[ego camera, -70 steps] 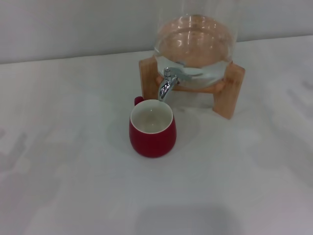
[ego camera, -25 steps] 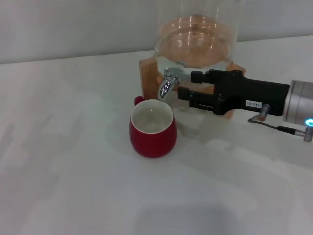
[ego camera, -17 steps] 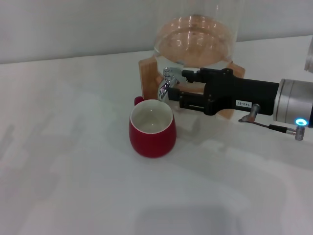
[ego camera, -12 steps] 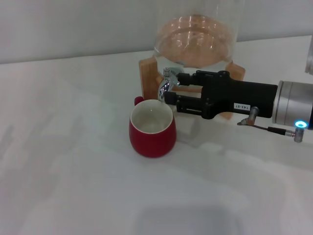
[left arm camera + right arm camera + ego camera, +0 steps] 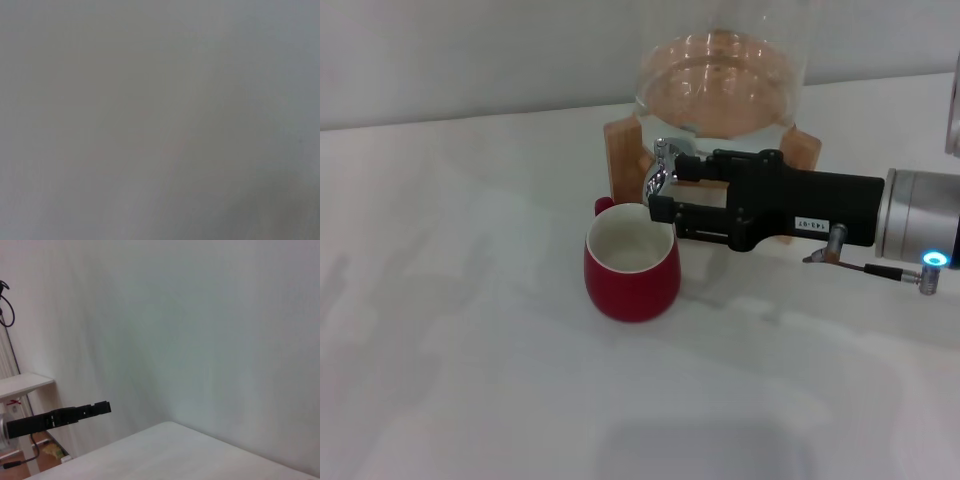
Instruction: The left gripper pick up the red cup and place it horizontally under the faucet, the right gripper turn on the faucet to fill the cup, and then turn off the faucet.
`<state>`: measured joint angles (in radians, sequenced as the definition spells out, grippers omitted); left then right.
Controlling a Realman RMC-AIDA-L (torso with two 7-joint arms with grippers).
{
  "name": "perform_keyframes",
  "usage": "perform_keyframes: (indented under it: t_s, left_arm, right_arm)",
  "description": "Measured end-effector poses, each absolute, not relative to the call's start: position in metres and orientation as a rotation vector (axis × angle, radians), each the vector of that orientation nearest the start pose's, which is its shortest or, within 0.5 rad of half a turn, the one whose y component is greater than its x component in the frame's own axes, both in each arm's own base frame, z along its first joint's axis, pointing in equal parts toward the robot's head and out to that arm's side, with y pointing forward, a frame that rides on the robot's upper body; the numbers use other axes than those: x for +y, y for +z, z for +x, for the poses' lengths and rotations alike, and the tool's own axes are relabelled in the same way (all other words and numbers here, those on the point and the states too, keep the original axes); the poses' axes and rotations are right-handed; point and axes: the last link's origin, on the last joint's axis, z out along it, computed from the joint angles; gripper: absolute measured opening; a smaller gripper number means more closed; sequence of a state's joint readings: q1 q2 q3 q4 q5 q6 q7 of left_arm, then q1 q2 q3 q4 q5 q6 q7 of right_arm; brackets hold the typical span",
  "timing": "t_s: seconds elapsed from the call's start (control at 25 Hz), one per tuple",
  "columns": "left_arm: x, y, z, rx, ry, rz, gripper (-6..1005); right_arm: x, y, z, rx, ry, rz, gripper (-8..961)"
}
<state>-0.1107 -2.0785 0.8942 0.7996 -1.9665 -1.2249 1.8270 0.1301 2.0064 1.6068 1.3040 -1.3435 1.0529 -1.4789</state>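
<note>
The red cup (image 5: 632,272) stands upright on the white table, its cream inside showing, its rim just below the faucet (image 5: 660,172). My right gripper (image 5: 665,187) reaches in from the right, open. One finger lies behind the faucet's lever and the other (image 5: 690,212) in front of the spout, just above the cup's rim. A thin black gripper (image 5: 75,414) on a silver arm shows far off in the right wrist view; it looks like my left gripper, parked away from the work. The left wrist view is plain grey.
The faucet is set in a clear glass dispenser (image 5: 720,75) holding water, in a wooden stand (image 5: 620,150) at the back of the table (image 5: 470,350). A pale wall rises behind it.
The right arm came in from the right and slid left until its open fingers straddle the faucet. The cup has not moved.
</note>
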Motion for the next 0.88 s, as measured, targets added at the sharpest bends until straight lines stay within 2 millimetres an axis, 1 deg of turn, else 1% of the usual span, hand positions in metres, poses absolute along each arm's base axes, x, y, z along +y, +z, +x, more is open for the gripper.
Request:
perform_keyframes:
  t_s: [0.2, 0.32, 0.52, 0.72, 0.88]
  left_arm:
    - [0.29, 0.082, -0.34, -0.802, -0.971, -1.842, 668]
    - [0.289, 0.082, -0.34, -0.803, -0.971, -1.841, 668]
    - [0.288, 0.082, -0.341, -0.801, -0.969, -1.843, 668]
    - [0.284, 0.085, -0.339, -0.757, -0.942, -1.871, 668]
    - [0.277, 0.091, -0.336, -0.709, -0.941, -1.886, 668]
  right_arm:
    - [0.307, 0.012, 0.187, 0.535, 0.87, -2.542, 630]
    - [0.307, 0.016, 0.19, 0.541, 0.878, -2.524, 630]
    - [0.304, 0.028, 0.202, 0.573, 0.883, -2.469, 630]
    - [0.295, 0.039, 0.218, 0.616, 0.883, -2.421, 630]
    - [0.291, 0.041, 0.225, 0.642, 0.881, -2.404, 630]
